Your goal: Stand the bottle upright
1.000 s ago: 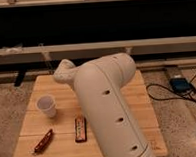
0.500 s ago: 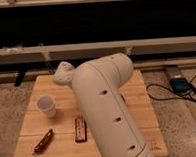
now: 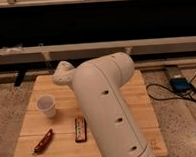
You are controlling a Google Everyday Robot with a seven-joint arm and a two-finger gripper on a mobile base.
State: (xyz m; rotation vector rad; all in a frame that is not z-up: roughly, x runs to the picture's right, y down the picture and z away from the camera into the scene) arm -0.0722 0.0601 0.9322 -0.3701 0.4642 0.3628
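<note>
Square table [image 3: 135,103] of pale wooden planks, standing on speckled floor [image 3: 8,113]. Bears three visible things, all on the left half. White paper cup [image 3: 46,105] upright, mouth upward, toward the left edge at about mid-depth. Slim reddish-brown packet [image 3: 43,141] flat near the front-left corner, lying slantwise, well apart from the cup. Dark rectangular bar [image 3: 80,129] with red along its sides flat to the right of the packet, long side running front to back, just beside the thick white arm [image 3: 111,112]. Middle and front-right of the tabletop hidden behind that arm. Gripper not visible, lost behind the arm's far end near the table's back edge.
</note>
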